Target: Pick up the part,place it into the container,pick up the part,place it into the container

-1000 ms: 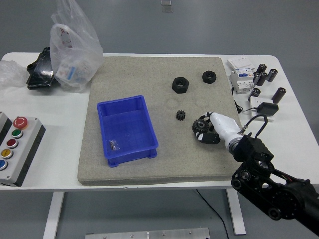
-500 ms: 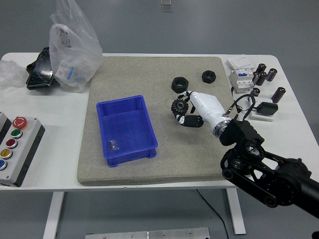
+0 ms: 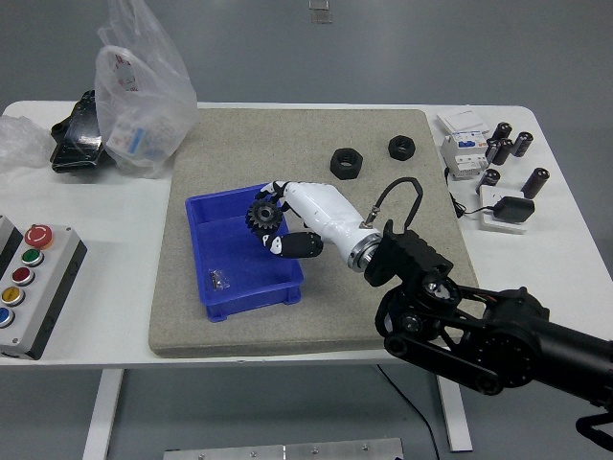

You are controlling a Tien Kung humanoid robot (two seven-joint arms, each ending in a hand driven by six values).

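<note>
Fingers of the right hand (image 3: 278, 225) clamp a black gear (image 3: 261, 217) over the blue bin (image 3: 213, 207) at centre frame, unreleased; two nuts (image 3: 348, 162) wait beyond.

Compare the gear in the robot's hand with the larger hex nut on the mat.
The gear has teeth around its rim; the larger hex nut has flat sides. The gear is held by the right hand over the blue bin; the nut lies on the mat. Both are black.
</note>
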